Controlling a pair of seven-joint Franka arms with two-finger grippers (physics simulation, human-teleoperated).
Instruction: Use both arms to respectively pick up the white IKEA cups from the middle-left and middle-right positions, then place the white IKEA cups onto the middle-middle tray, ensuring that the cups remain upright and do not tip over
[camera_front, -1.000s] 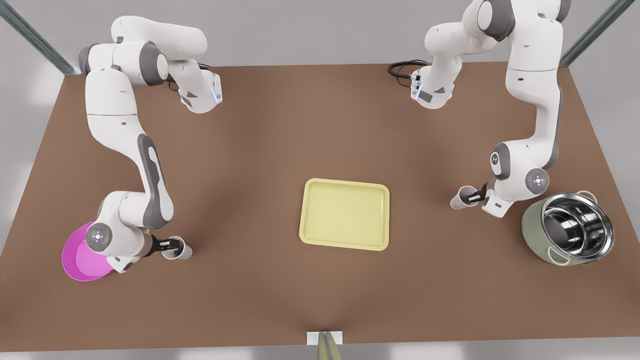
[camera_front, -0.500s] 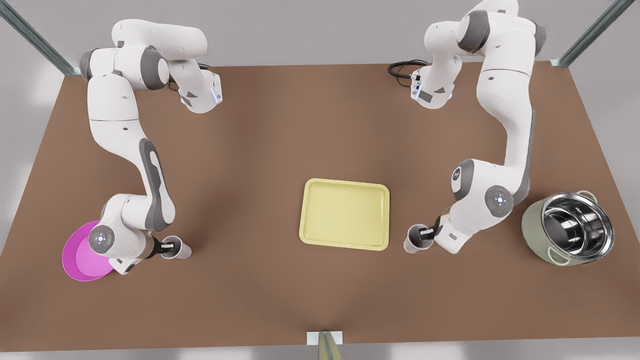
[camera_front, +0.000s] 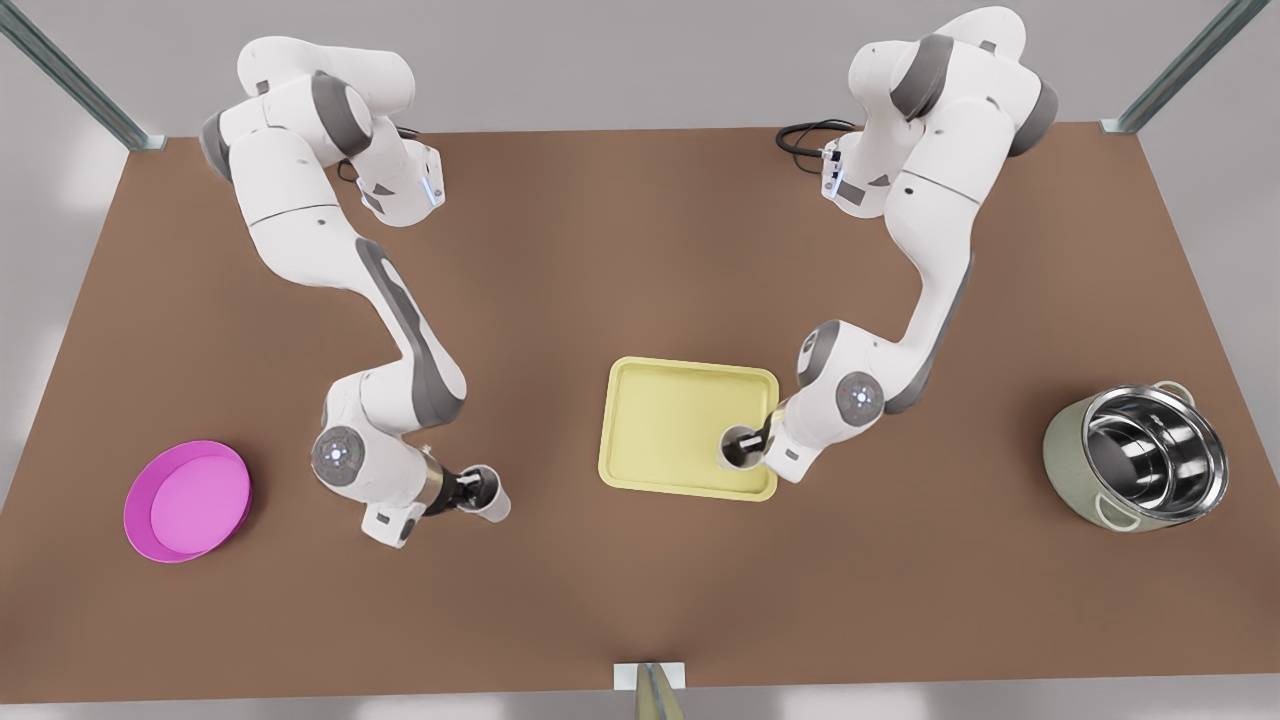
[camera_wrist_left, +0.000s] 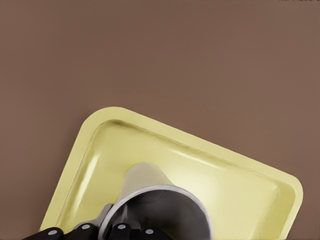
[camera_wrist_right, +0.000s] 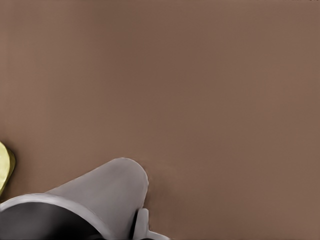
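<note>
One white cup is held by the left gripper over the yellow tray. The other cup is held by the right gripper above bare table. A pink plate and a steel pot are kept far off.

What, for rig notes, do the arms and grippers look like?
The left arm and right arm are white segments with grey joint covers and a lit mark at each wrist. The left gripper and right gripper are small, black, two-fingered. A black cable coils behind one base.

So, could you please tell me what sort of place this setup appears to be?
Probably a simulated tabletop test bench rather than a real kitchen: a bare brown table with two mounted arms, metal frame struts at the corners, and scattered kitchenware, namely a yellow tray, a magenta plate and a pot.
</note>
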